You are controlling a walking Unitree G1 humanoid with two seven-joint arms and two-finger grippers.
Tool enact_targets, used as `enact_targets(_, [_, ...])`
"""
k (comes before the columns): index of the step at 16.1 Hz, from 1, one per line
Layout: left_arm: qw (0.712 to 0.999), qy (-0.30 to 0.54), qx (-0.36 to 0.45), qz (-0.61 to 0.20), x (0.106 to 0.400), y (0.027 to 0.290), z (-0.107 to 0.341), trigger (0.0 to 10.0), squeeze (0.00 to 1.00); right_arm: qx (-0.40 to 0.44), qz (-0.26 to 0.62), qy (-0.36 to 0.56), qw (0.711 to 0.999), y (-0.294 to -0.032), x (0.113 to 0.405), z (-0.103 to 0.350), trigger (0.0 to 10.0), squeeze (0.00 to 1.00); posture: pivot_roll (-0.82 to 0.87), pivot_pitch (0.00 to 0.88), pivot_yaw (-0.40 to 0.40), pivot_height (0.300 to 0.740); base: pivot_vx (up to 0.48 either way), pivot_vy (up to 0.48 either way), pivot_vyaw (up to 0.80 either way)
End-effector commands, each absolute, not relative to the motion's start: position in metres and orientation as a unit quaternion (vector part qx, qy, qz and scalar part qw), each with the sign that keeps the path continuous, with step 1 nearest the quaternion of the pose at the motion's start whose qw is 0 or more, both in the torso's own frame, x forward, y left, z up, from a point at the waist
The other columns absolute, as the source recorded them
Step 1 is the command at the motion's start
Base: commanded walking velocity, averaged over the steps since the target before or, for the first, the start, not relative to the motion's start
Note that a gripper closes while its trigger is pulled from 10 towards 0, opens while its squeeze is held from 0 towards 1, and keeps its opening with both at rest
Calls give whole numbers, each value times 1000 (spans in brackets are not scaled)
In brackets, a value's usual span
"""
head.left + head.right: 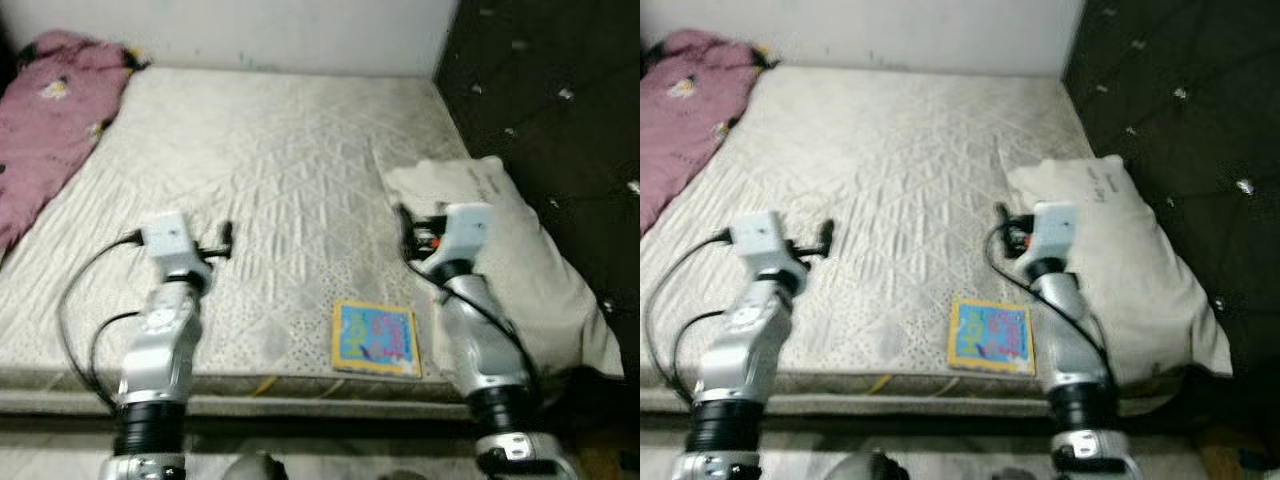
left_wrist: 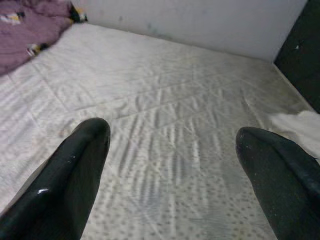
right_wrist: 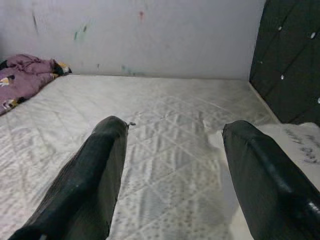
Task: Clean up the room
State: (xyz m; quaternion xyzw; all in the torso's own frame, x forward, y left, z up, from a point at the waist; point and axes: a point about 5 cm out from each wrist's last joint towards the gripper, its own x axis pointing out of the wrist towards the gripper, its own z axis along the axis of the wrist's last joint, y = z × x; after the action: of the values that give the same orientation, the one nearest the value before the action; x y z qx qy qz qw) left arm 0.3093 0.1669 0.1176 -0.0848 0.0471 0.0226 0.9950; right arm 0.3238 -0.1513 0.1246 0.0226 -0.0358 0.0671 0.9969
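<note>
From the head, the left gripper point(image 1: 226, 238) and right gripper point(image 1: 402, 228) hovered over the quilted mattress point(image 1: 290, 170), holding nothing. A colourful book point(image 1: 376, 339) lay flat at the near edge, a pillow point(image 1: 520, 260) beside the right arm, a pink blanket point(image 1: 45, 120) far left.

Both wrist views showed fingers point(image 2: 75, 165) point(image 3: 95, 170) spread apart, empty.

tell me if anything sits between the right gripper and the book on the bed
Nothing visible does. The book lies flat near the mattress edge, beside the right arm and nearer the robot than the open right gripper, which hangs over bare mattress next to the pillow.
</note>
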Motion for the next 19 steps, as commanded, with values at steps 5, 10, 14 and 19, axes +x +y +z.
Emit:
enact_targets(5, [995,45,-93,9,311,159,119,10000,0,15,56,-31,998,-160,324,123,10000,0,-10,0,17,740,0,480,0])
enact_targets(10, [994,47,-97,11,312,159,119,10000,0,16,56,-27,998,-160,325,122,10000,0,-12,0,16,740,0,480,-385])
enact_targets(14, [994,49,-100,11,312,159,118,10000,0,14,57,-24,998,-160,325,120,10000,0,-12,0,16,740,0,480,0])
enact_targets(19, [994,51,-100,10,311,159,117,10000,0,12,57,-22,998,-161,324,119,10000,0,-12,0,17,740,0,480,0])
